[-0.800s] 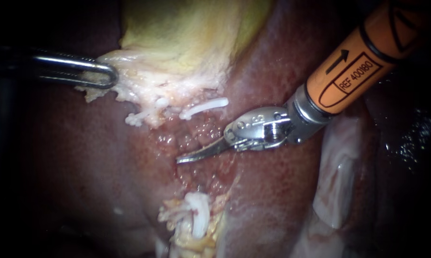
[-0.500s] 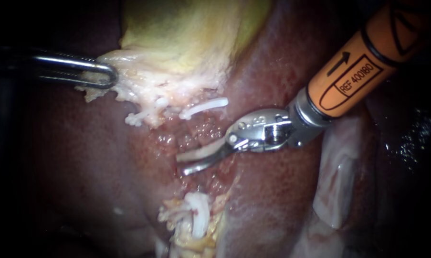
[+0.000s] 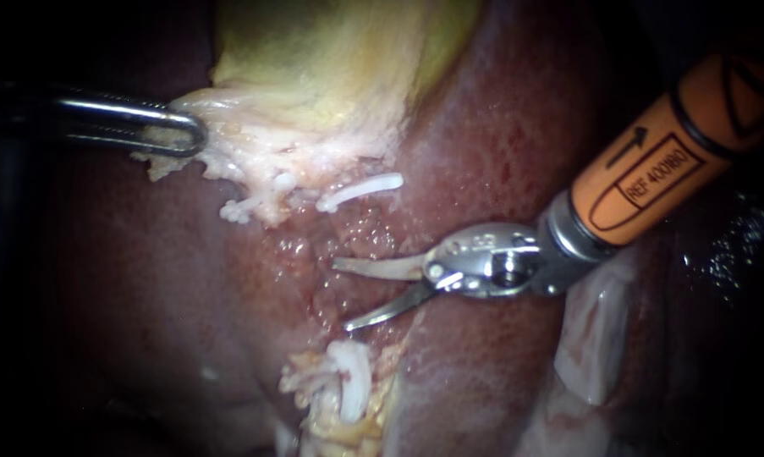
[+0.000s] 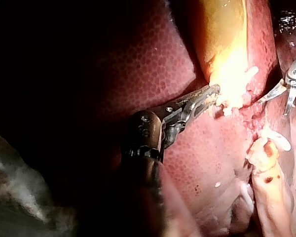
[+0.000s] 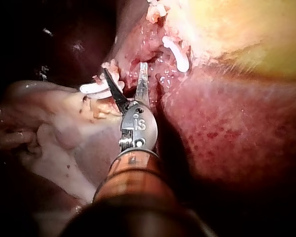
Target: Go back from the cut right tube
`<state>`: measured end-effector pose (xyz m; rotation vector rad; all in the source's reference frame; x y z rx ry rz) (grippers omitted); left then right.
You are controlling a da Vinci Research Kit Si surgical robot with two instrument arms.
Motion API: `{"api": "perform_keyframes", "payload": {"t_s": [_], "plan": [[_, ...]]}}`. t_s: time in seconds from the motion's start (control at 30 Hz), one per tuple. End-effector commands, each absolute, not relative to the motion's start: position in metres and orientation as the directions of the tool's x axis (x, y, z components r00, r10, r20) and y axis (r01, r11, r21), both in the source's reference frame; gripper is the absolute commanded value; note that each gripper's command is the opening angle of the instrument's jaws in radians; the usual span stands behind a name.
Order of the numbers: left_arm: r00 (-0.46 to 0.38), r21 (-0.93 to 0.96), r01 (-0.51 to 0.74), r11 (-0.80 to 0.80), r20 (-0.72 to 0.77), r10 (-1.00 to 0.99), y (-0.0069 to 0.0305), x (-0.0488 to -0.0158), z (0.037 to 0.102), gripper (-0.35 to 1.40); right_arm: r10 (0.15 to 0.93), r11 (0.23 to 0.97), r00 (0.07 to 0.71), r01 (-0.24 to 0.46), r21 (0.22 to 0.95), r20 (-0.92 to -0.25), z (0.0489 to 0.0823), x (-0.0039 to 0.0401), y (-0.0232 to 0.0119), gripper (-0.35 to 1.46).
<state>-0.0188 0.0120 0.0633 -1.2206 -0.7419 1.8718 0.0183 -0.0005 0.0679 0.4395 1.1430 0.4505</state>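
Observation:
My right instrument (image 3: 342, 294) comes in from the upper right on an orange shaft. Its two thin blades stand open with nothing between them, over raw liver bed (image 3: 356, 245). A white clip (image 3: 360, 191) lies on the tube stump above the blades, under the gallbladder (image 3: 331, 59). Another white clip (image 3: 352, 381) sits on the pale stump below them. In the right wrist view the open blades (image 5: 124, 69) point between the clips (image 5: 180, 57) (image 5: 93, 89). My left instrument (image 3: 187, 131) is shut on the gallbladder's pale lower edge (image 4: 227, 94).
Dark red liver (image 3: 145, 279) surrounds the raw bed. Pale fatty tissue (image 3: 593, 338) lies under the right instrument's shaft at the lower right. In the left wrist view the right instrument's blades (image 4: 281, 96) show beyond the left jaws.
The right instrument has drawn back to the right and slightly down, away from the stumps. Its blades went from shut to wide open. The left instrument kept its hold.

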Motion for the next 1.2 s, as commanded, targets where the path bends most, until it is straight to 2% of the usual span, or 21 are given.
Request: {"api": "perform_keyframes", "payload": {"t_s": [0.03,0.2,0.33,0.43,0.53,0.7,1.2], "plan": [[-0.248,-0.795,-0.284,-0.537,-0.48,0.842,0.0121,-0.0188,0.0633,-0.35,0.524,0.847,0.351,-0.122,0.517,-0.776,0.0677,0.0175,-0.0006,1.45],[-0.248,-0.795,-0.284,-0.537,-0.48,0.842,0.0121,-0.0188,0.0634,-0.35,0.413,0.911,0.388,-0.159,0.381,-0.824,0.0669,0.0132,-0.0009,1.45],[-0.248,-0.795,-0.284,-0.537,-0.48,0.842,0.0121,-0.0188,0.0634,-0.35,0.361,0.932,0.45,-0.164,0.322,-0.817,0.0661,0.0116,0.0002,1.45],[-0.248,-0.795,-0.284,-0.537,-0.48,0.842,0.0121,-0.0188,0.0634,-0.35,0.346,0.938,0.495,-0.154,0.311,-0.797,0.0654,0.0112,0.0011,1.45],[-0.247,-0.795,-0.284,-0.537,-0.48,0.842,0.0121,-0.0188,0.0634,-0.35,0.331,0.942,0.513,-0.137,0.306,-0.792,0.0651,0.0108,0.0013,1.45],[-0.247,-0.793,-0.286,-0.537,-0.481,0.841,0.012,-0.0191,0.0636,-0.35,0.323,0.945,0.516,-0.135,0.298,-0.793,0.0651,0.0103,0.0013,1.45],[-0.26,-0.785,-0.265,-0.561,-0.502,0.825,0.0091,-0.0231,0.068,-0.35,0.318,0.947,0.517,-0.131,0.293,-0.795,0.0651,0.0103,0.0013,1.45]]}}
